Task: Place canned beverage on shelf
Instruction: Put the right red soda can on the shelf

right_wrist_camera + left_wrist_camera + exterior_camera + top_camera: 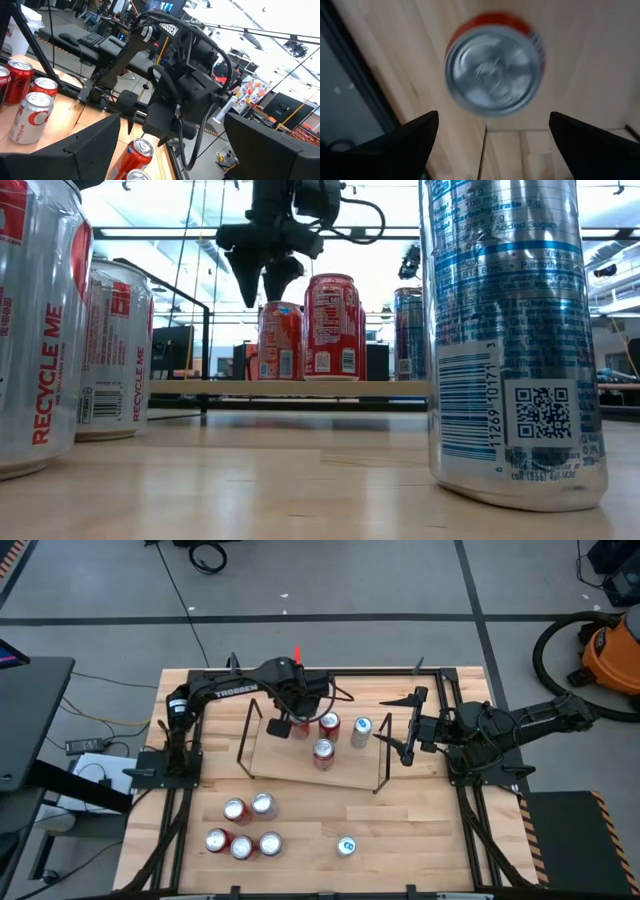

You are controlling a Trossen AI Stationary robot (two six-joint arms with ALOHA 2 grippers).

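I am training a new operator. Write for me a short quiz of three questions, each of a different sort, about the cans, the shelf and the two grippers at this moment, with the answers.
1. How many cans stand on the shelf?
2. True or false: the left gripper is closed on a red can.
3. The right gripper is: A) open beside the shelf's end, holding nothing; B) holding a silver can; C) out of view.

Key
1. Four: three red, one silver can.
2. False: it is open above the can.
3. A.
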